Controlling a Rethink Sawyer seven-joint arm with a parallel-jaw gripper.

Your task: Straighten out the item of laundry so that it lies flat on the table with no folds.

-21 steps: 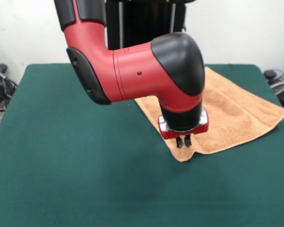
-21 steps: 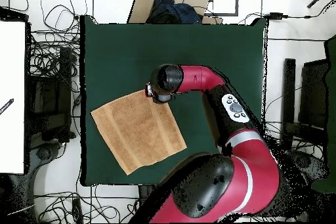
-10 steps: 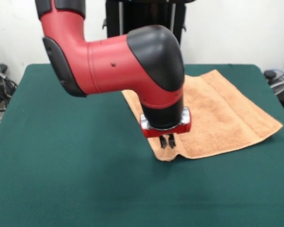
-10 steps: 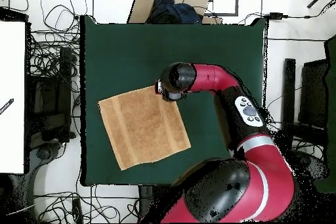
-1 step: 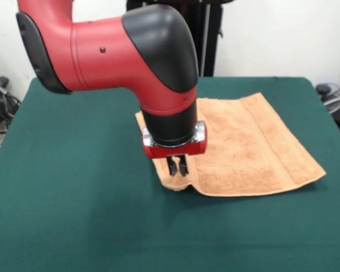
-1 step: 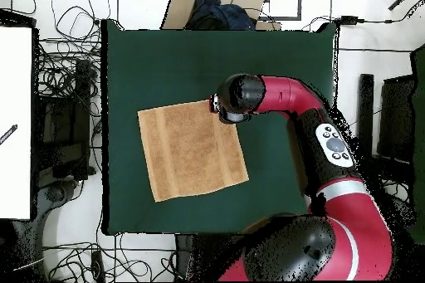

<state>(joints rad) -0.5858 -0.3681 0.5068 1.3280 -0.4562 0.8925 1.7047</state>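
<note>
Nearest, bare green table (image 5: 73, 226). Just beyond, at mid-table, gripper (image 5: 177, 168) pointing straight down, jaws drawn together on the towel's (image 5: 243, 147) near-left corner, that corner slightly puckered and raised off the felt. Farther back and to the right, the rest of the towel spread over the table's right half, peach-orange, with a woven band near its right edge. Above it all, bulky red and black arm (image 5: 130, 51), hiding the towel's far-left part.

To do this step well, most likely: keep the pinch low to the felt, draw gently away from the opposite corner, and stop once the slack is gone, before dragging the whole cloth. Then let go with the corner pressed down, and rise straight up to avoid curling it again.

Shown only from overhead: full outline of the towel (image 6: 191, 151), close to square, no large fold, one edge faintly wavy; grip itself hidden under the arm's (image 6: 241, 97) wrist. Shown only from the front: the jaws and the puckered corner.
</note>
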